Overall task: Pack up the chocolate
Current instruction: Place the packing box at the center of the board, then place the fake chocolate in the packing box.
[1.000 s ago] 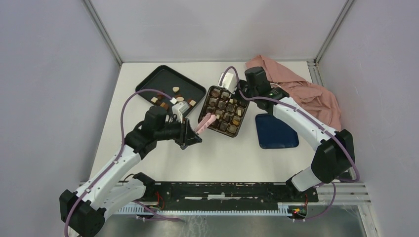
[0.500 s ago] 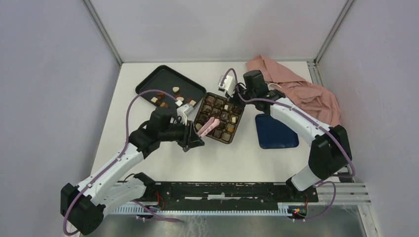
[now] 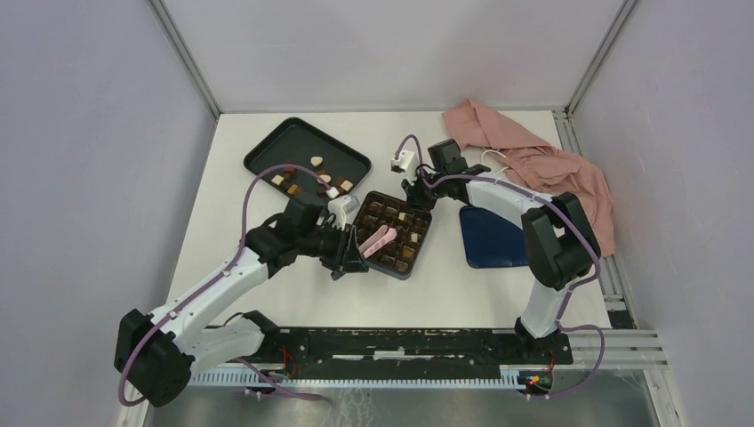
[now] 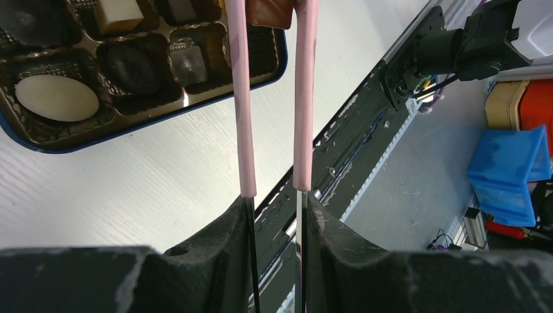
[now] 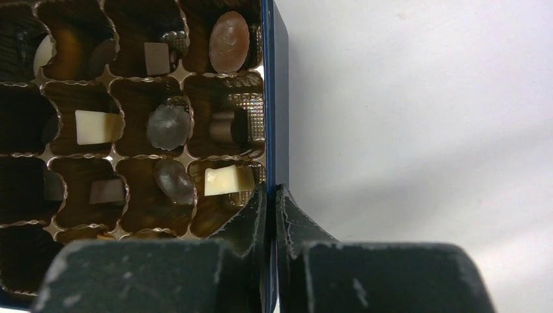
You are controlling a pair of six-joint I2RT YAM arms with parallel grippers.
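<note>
Quick headcount from where I'm standing: one pair of pink tongs (image 4: 238, 98), one dark blue box (image 5: 277, 98), one black tray (image 3: 289, 147), one blue lid (image 3: 493, 236) and one pink cloth (image 3: 533, 160), all but the tongs on the white surface (image 3: 400, 302). Plus two claws.

The left claw (image 4: 274, 205) is clamped on the handle end of the tongs. The tongs have exactly one brown piece (image 4: 267, 12) pinched at their tips, up over the box. That piece is cut off by the top of the wrist view, so I can't tell its shape. The right claw (image 5: 270, 192) is squeezed closed on the box's blue side wall.

The chocolate (image 5: 229, 40) sits in two places. In the box, the right wrist view gives me eight clear pieces, one per cup. Two of them are cream squares, and there's a cream sliver at the left edge. The cups further left are too dark to read. The left wrist view shows six filled cups, one holding a white oval (image 4: 55, 98), and I can't say whether those overlap with the eight. From above the grid looks like four by four, but the tongs cover part of it. On the tray there are about ten loose pieces, too tiny to count for sure.

The lid lies just to the right of the box, and the cloth is bunched in the far right corner.
</note>
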